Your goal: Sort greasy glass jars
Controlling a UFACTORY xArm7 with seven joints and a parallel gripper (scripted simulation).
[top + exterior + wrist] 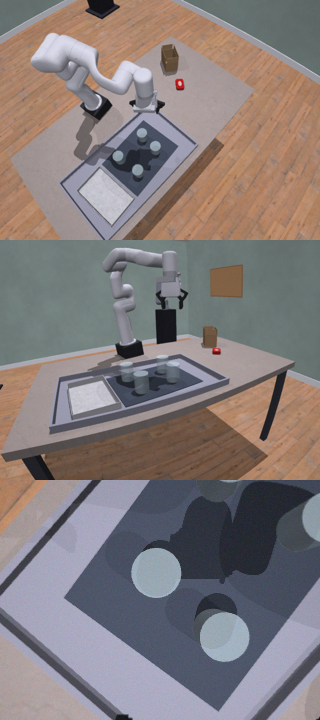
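Grey table (248, 364) carries dark drying mat (165, 149). Four glass jars (141, 133) upright on mat, tray (89, 188) beside mat. Gripper (171, 300) high above mat's far end, fingers apart, holding nothing.

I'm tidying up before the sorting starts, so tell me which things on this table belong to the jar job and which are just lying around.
Part of the job:
- four glass jars
- dark drying mat
- pale tray
- gripper, open, holding nothing

Just lying about:
- cardboard box
- small red object
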